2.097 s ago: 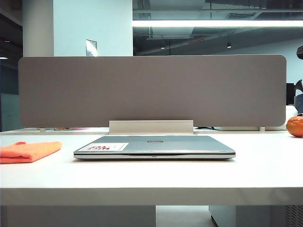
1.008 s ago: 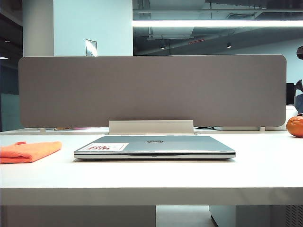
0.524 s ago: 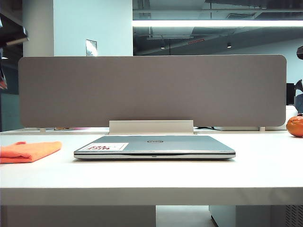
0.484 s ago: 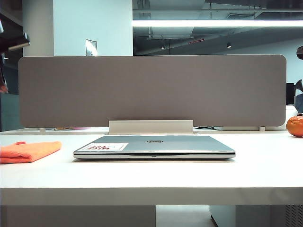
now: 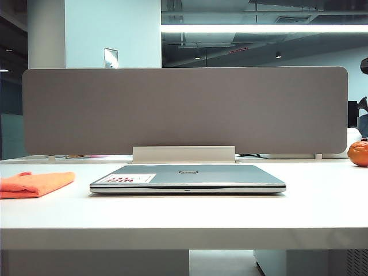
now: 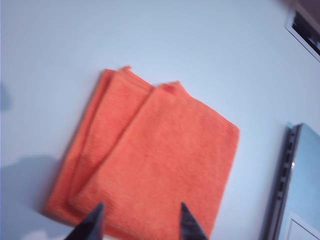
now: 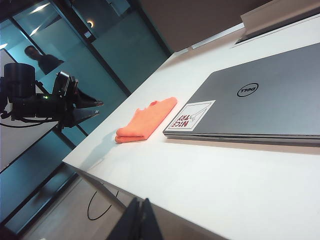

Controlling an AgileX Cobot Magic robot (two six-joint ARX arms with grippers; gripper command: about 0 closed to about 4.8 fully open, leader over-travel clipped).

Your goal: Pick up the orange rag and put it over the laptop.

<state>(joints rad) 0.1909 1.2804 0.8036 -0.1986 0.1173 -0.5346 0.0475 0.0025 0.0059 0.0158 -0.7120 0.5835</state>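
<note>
The left gripper [image 6: 137, 222] seen at the exterior view's upper-left edge has left that view.

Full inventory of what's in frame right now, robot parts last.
orange rag: 1, bright orange, folded flat on the table, left of the laptop, apart from it
laptop: 1, silver-grey, lid shut, table centre, white-and-red sticker at its front left corner
orange fruit: 1, orange, far right table edge
divider panel: 1, grey, upright behind the laptop
table: 1, white
left pincer: 1, dark, fingers apart, above the rag's edge, not touching it
right pincer: 1, dark, fingers together, off the table's near edge, holding nothing
</note>
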